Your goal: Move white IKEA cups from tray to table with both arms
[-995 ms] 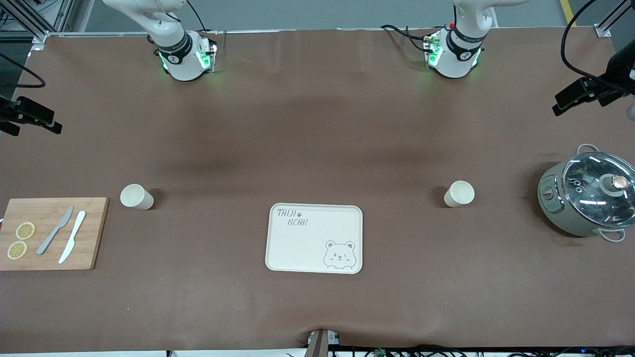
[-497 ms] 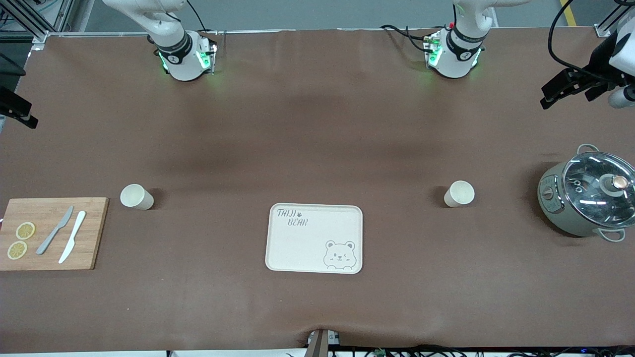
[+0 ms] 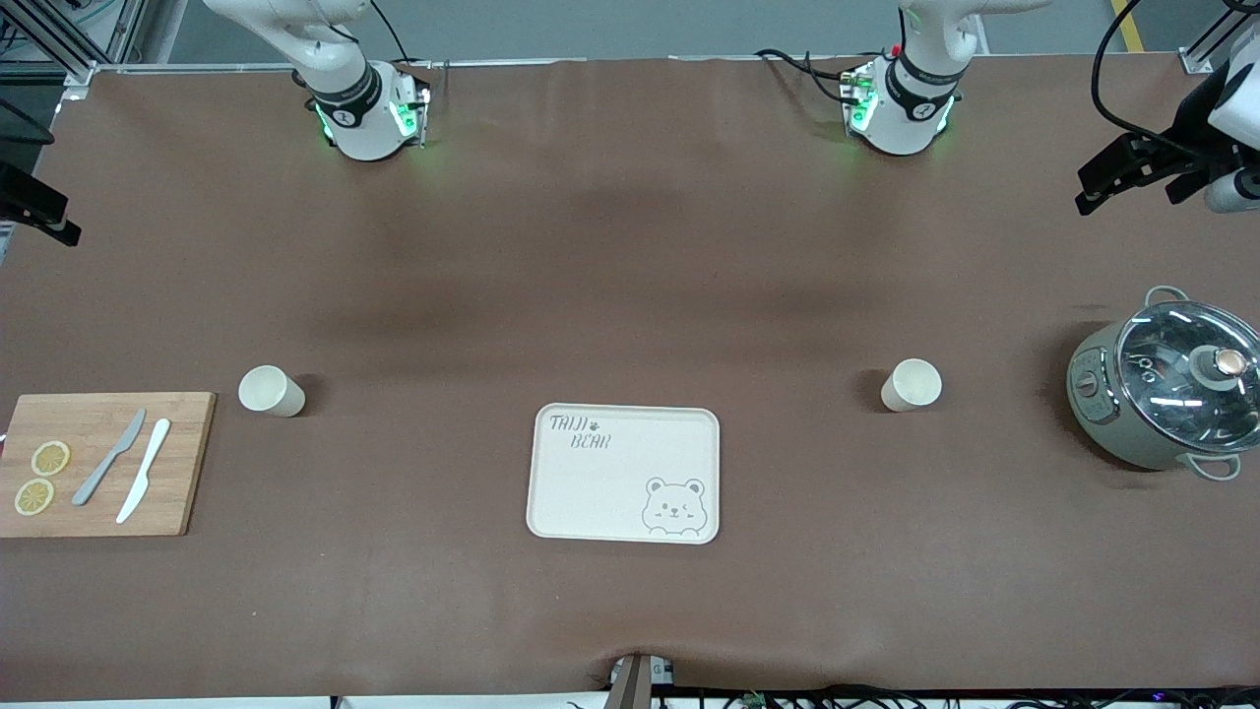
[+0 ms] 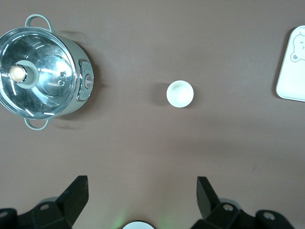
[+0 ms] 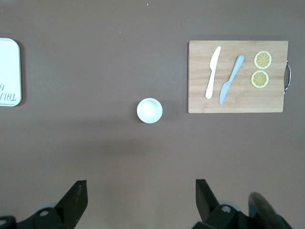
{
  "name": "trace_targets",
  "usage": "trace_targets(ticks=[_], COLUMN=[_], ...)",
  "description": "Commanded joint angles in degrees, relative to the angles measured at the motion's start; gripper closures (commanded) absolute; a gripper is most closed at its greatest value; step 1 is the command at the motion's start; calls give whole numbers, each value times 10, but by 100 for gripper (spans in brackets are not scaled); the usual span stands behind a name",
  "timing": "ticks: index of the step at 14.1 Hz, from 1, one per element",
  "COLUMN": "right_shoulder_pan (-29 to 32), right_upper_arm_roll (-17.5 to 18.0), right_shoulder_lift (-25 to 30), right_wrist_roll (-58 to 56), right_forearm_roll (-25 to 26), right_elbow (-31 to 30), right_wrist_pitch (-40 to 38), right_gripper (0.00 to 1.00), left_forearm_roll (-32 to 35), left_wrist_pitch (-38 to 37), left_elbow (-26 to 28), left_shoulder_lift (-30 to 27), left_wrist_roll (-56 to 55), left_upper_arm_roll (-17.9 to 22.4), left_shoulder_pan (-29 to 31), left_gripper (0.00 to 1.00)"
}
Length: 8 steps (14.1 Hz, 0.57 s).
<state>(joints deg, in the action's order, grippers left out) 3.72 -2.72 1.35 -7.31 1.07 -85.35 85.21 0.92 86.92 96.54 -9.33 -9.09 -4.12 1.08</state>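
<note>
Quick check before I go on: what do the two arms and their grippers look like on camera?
Both arms are white with black joint bands and green lights glowing at their bases; black cables run from the left arm base. The right arm matches it. The left gripper and right gripper each have two black, wedge-shaped fingers, set wide apart.

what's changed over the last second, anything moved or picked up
Only the arms moved. The left hand, at the left arm's end of the table, barely moved. The right hand drew toward the table's edge at the right arm's end. Nothing was grasped. Both cups and the tray stayed put.
</note>
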Motion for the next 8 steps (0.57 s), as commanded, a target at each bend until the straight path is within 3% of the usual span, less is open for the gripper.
trace_targets(ticks=[1, 8], right_shoulder_pan=[-9, -10], right_upper_arm_roll=[2, 2], right_shoulder_lift=[1, 1], right_wrist_roll=[9, 10], right_forearm_roll=[4, 2], right_elbow=[6, 5], right_wrist_pitch=[19, 13], right_gripper=[0, 0], left_forearm_roll=[-10, -10], left_wrist_pitch=[0, 0], left_elbow=[-12, -34], left_shoulder_lift=[4, 28], left_wrist_roll=[11, 8], left_upper_arm_roll=[4, 2], left_shoulder_pan=[1, -4], left_gripper=[0, 0])
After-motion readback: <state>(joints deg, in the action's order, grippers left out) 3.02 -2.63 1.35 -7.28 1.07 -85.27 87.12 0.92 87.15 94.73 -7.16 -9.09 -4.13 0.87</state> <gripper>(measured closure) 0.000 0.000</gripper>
